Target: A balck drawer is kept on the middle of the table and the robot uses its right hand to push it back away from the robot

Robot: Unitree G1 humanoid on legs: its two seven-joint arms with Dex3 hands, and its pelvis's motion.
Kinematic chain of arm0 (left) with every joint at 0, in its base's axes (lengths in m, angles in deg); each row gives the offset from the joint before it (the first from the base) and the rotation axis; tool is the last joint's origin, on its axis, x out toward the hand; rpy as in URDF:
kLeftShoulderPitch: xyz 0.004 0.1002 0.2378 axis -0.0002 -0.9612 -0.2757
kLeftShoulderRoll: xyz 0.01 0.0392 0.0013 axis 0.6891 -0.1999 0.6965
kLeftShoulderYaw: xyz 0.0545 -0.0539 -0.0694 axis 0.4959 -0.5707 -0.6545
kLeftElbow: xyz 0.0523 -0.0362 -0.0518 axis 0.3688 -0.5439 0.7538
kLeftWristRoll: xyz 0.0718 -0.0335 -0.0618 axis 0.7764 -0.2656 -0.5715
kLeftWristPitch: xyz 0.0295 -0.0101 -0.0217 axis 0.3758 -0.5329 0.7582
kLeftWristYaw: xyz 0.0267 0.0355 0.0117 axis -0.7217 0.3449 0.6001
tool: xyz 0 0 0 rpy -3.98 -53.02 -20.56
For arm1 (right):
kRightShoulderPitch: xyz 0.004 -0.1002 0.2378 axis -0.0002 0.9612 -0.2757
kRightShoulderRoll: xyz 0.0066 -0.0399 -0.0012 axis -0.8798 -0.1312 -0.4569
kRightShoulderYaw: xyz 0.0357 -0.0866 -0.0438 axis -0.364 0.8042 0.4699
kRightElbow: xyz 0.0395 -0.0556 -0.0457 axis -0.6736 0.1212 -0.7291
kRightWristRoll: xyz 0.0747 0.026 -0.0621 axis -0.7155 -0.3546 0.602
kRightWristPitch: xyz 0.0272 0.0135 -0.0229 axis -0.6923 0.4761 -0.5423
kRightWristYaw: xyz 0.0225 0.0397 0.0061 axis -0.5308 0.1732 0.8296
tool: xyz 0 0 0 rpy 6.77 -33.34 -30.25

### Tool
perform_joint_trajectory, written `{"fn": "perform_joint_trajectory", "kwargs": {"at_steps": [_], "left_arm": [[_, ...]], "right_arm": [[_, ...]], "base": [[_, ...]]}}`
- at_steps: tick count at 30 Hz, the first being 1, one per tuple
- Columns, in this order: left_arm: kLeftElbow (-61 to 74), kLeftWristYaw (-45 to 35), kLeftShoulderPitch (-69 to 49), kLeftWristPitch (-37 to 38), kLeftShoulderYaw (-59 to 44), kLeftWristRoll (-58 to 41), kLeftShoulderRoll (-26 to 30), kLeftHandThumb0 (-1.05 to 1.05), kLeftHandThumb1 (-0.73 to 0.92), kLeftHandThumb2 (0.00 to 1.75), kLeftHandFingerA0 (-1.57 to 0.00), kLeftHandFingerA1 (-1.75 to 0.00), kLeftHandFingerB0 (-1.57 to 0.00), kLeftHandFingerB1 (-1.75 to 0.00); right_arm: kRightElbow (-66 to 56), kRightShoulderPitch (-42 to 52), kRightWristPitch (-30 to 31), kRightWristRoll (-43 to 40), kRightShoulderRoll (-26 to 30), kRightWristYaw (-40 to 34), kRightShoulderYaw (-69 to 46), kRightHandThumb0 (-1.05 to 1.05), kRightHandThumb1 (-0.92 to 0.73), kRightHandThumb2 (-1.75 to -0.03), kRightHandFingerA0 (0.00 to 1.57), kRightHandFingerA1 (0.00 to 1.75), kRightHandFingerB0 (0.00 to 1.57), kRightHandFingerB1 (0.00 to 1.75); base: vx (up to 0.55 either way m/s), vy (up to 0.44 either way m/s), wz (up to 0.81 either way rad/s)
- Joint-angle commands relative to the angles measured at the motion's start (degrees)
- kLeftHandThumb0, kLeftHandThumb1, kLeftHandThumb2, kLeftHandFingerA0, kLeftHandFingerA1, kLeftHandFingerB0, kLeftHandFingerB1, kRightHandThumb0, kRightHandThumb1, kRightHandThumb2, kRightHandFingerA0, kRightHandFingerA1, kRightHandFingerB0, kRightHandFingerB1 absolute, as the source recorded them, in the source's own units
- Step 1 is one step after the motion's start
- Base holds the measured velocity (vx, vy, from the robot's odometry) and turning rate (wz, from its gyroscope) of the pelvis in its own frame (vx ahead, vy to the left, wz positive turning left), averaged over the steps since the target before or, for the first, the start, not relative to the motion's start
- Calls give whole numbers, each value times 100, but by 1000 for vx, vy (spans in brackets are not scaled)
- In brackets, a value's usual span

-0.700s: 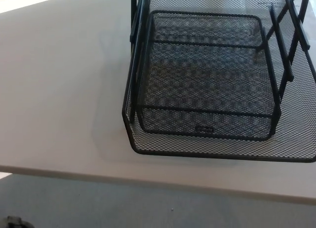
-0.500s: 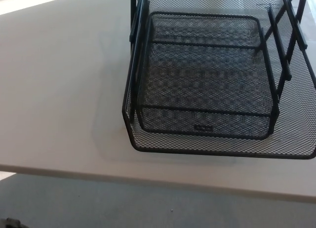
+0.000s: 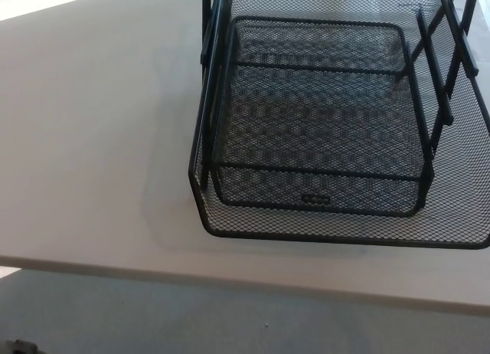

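Note:
A black wire-mesh drawer (image 3: 321, 124) of stacked tiers stands on the white table (image 3: 92, 139), filling the upper right of the head view. Its rounded front rim (image 3: 306, 237) lies close to the table's near edge. The right side of the drawer runs out of the picture. Neither of my hands shows anywhere in the view.
The table's near edge (image 3: 230, 276) crosses the bottom of the picture, with grey floor (image 3: 191, 323) below it. A small dark object (image 3: 19, 346) peeks in at the bottom left corner. Bare tabletop stretches left of the drawer.
The whole picture has shifted slightly up and down, a small move of the camera. The drawer has not moved on the table.

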Motion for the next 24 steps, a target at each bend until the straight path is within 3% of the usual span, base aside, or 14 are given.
{"fn": "perform_joint_trajectory", "kwargs": {"at_steps": [1,6,11,18,24], "left_arm": [[-65,-105,44,129,-1,77,121,-56,70,62,-48,-39,-33,-33],[-69,-79,74,153,66,153,127,-55,72,62,-47,-38,-32,-33],[-43,-117,79,122,70,150,125,-55,72,62,-47,-38,-32,-33],[-55,-87,71,154,79,165,132,-56,71,63,-48,-38,-33,-33],[-32,-106,62,125,62,143,132,-56,71,63,-47,-38,-32,-33]], "right_arm": [[-3421,1659,131,-783,999,890,-910,-56,-64,-97,33,53,21,45],[-4484,2101,-420,-1597,1284,1460,-1292,-56,-66,-100,36,53,21,45],[-5594,2355,-318,-2530,1347,1954,-1453,-56,-65,-98,36,53,21,45],[-6125,2252,-328,-2798,1353,2171,-1387,-55,-64,-100,36,54,19,45],[-6712,2157,53,-3259,1449,2431,-1453,-60,-65,-99,34,53,20,45]], "base": [[0,0,0],[0,0,0],[0,0,0],[0,0,0],[0,0,0]]}}
